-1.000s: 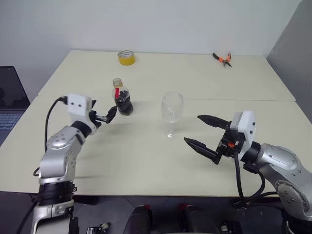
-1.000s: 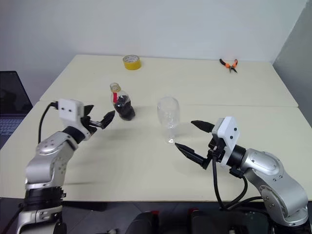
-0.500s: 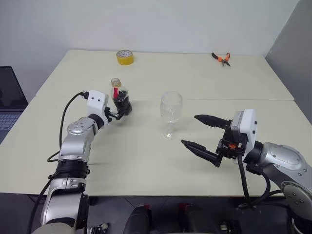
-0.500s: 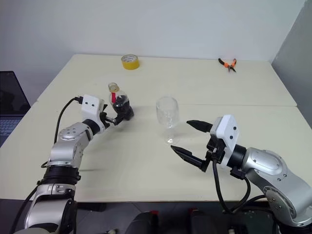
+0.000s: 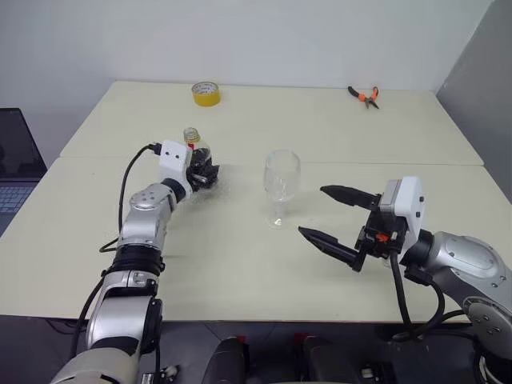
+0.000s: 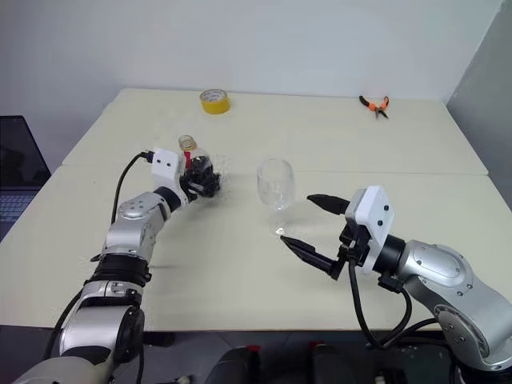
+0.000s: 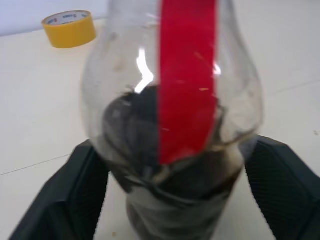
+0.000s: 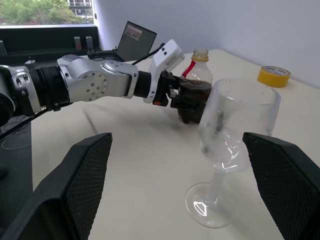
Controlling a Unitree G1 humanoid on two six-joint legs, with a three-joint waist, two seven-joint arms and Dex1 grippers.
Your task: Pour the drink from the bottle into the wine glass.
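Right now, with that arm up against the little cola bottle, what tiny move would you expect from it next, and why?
Probably closing the left gripper firmly on the bottle. The black fingers flank its lower body on both sides, but whether they press on it yet isn't clear. The bottle stands upright on the table, dark drink in its lower part, and the wine glass beside it looks empty.

At the far edge of your cream table (image 5: 240, 264) you have a yellow tape roll (image 5: 206, 94) toward the left and orange-handled pliers (image 5: 364, 96) well apart from it toward the right, while a dark laptop (image 5: 14, 164) sits off the table's left side.
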